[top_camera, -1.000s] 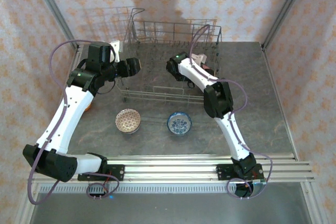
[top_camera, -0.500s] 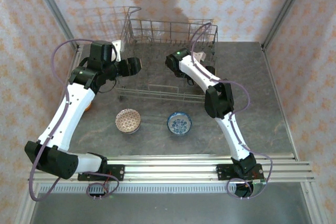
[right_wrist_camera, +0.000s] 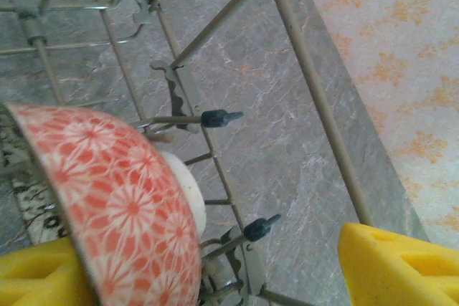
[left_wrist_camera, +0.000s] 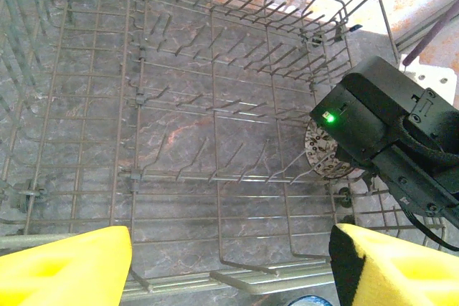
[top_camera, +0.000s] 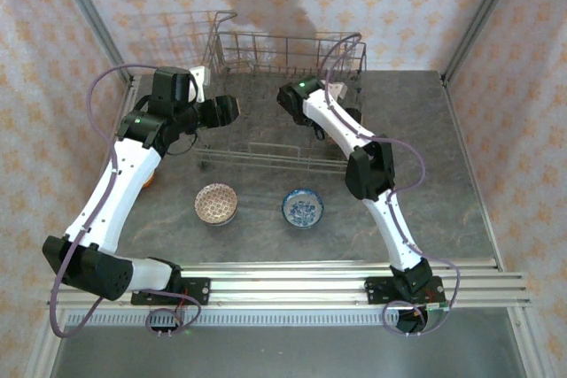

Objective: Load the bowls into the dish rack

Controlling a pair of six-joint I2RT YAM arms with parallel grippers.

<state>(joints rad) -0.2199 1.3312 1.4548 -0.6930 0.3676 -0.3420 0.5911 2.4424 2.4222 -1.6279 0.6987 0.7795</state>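
Note:
The grey wire dish rack (top_camera: pixel 283 42) stands at the back of the table. My left gripper (top_camera: pixel 223 111) hovers at its left side, open; the left wrist view looks down on the rack's floor wires (left_wrist_camera: pixel 215 105) with nothing between the yellow fingertips (left_wrist_camera: pixel 64 266). My right gripper (top_camera: pixel 285 99) is inside the rack, open. In the right wrist view a red-flowered bowl (right_wrist_camera: pixel 122 206) stands on edge among the tines beside the left finger (right_wrist_camera: pixel 36 277), with a dark-patterned bowl (right_wrist_camera: pixel 29 191) behind it. On the table in front lie a brownish patterned bowl (top_camera: pixel 215 203) and a blue bowl (top_camera: pixel 303 208).
An orange bowl (top_camera: pixel 151 179) peeks out from under my left arm. My right arm's black wrist (left_wrist_camera: pixel 387 127) hides part of a patterned bowl (left_wrist_camera: pixel 319 152) in the rack. Frame posts and papered walls close in the table.
My right gripper has drifted a little toward the back left inside the rack. The rack has shifted slightly left. My left gripper has hardly moved.

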